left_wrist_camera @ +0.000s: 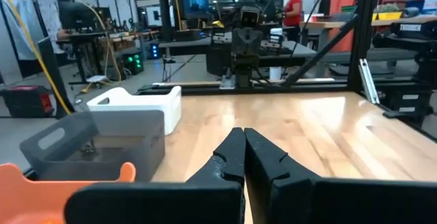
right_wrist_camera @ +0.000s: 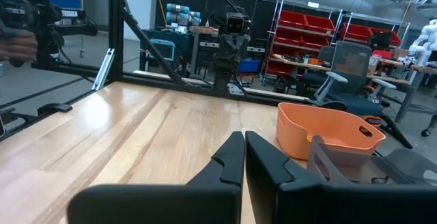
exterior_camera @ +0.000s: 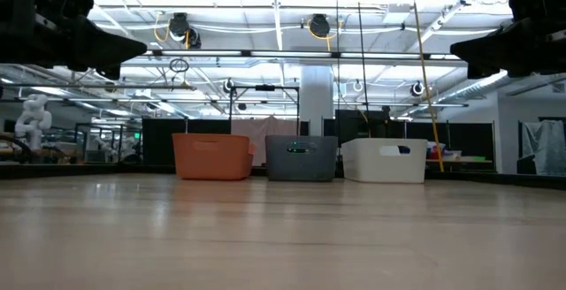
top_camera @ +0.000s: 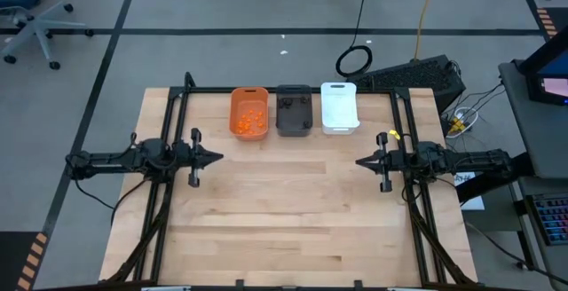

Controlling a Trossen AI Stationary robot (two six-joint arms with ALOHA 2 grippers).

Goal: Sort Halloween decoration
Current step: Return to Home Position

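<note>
From above, orange pieces (top_camera: pixel 251 124) show inside their bin (top_camera: pixel 236 105).

Orange bin (top_camera: pixel 249 90), far edge of bench: orange pieces (top_camera: pixel 251 124) inside merge into blobs, too small to count. Dark grey bin (top_camera: pixel 294 88) beside it: dark contents lost against dark interior, cannot tell. White bin (top_camera: pixel 338 85): contents cannot tell, white on white. Low view: bin walls hide all contents; left arm (exterior_camera: pixel 62 25) and right arm (exterior_camera: pixel 522 34) cut off at top corners. Left wrist view: orange bin cut by picture edge. Right wrist view: dark grey bin cut off likewise.
</note>
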